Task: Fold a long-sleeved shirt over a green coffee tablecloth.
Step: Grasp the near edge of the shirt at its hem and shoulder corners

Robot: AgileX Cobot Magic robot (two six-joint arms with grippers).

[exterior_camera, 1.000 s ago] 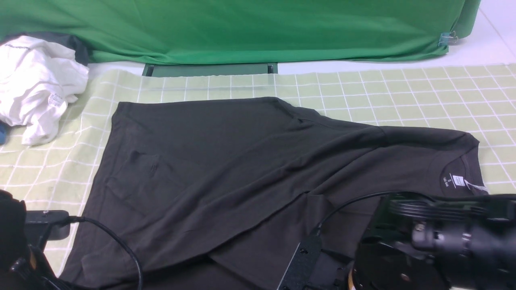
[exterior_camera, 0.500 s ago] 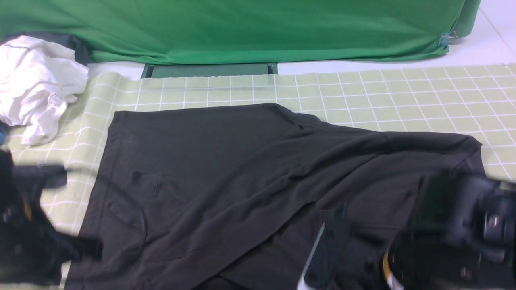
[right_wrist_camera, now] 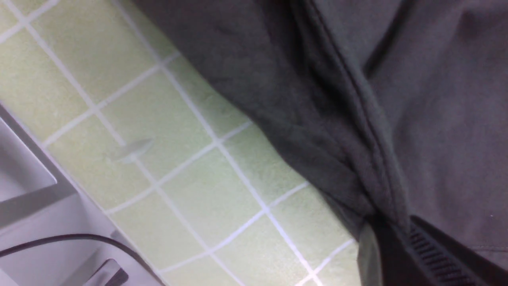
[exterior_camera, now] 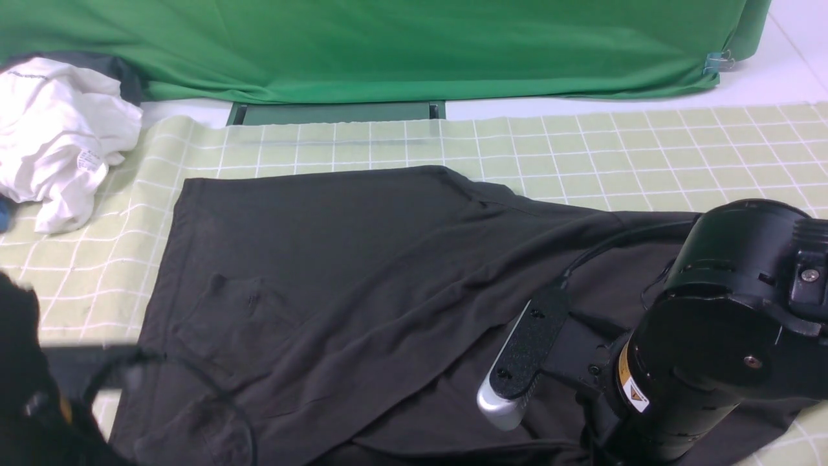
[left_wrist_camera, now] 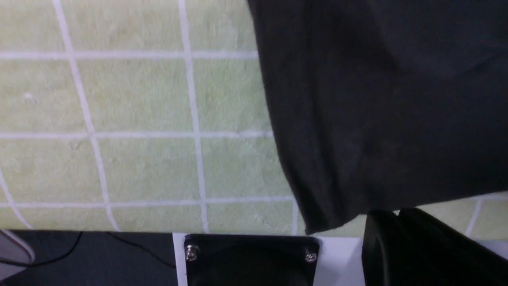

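On the checked tablecloth, the black shirt is pinched from one side (left gripper closed but empty above its edge, right gripper closed on bunched fabric).

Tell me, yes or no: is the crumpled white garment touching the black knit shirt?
No, the crumpled white garment lies apart from the black knit shirt, with green gridded tablecloth between.

The front view looks forward and down over the long-sleeved shirt from the robot's side. Each wrist view sits close above one shirt edge on the green coffee tablecloth, an area the front view also covers.
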